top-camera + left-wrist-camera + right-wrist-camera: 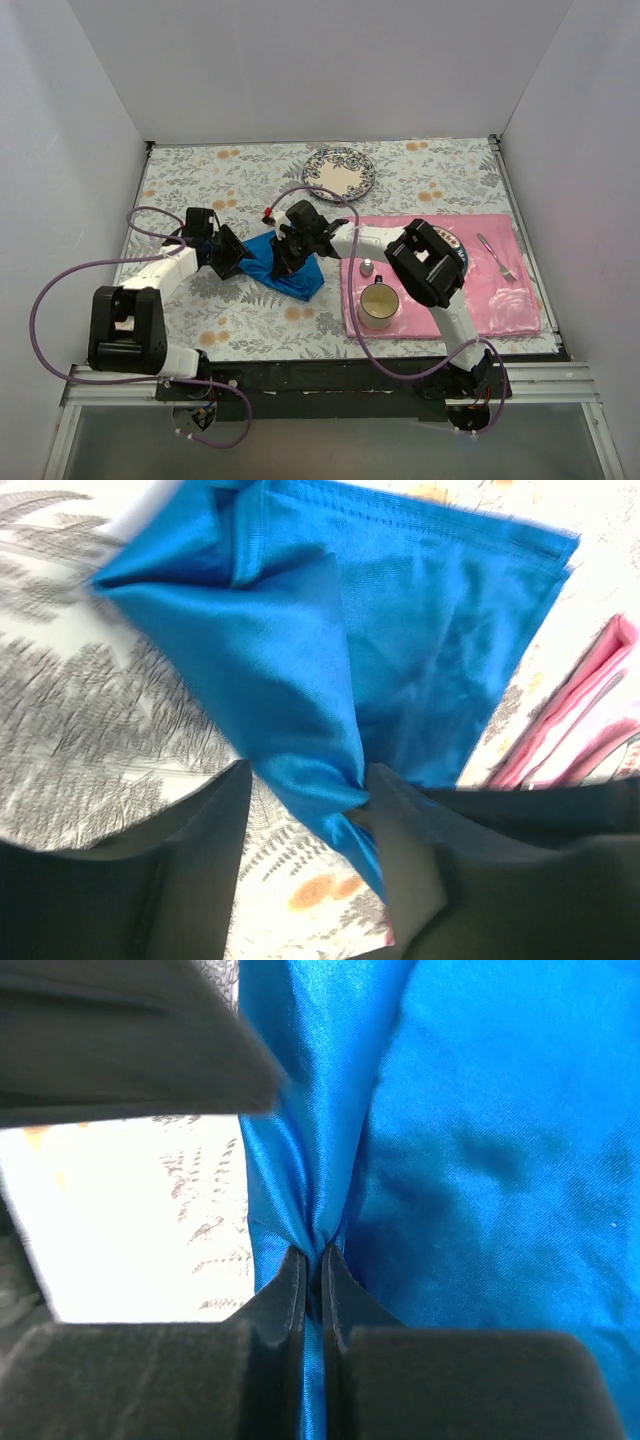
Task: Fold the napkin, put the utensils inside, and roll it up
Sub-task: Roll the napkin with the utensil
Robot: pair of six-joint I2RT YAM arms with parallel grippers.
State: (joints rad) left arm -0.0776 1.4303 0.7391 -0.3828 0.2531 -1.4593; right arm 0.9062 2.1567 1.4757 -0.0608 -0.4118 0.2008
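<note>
The bright blue napkin point(300, 275) lies crumpled and partly folded on the floral tablecloth, left of the pink placemat point(500, 300). My right gripper point(313, 1252) is shut on a pinched ridge of the napkin point(480, 1160). My left gripper point(315, 775) is open at the napkin's left end, and a twisted corner of the napkin point(400, 630) rests against its right finger point(400, 860). In the top view the left gripper point(235, 255) and the right gripper point(290, 250) stand close together over the cloth. Of the utensils, a silver fork point(497, 257) lies on the placemat's far right.
A mug point(378, 303) stands on the placemat's near left corner, with a spoon behind it. A patterned plate point(339, 172) sits at the back. A second plate point(455, 245) is partly hidden under the right arm. White walls enclose the table.
</note>
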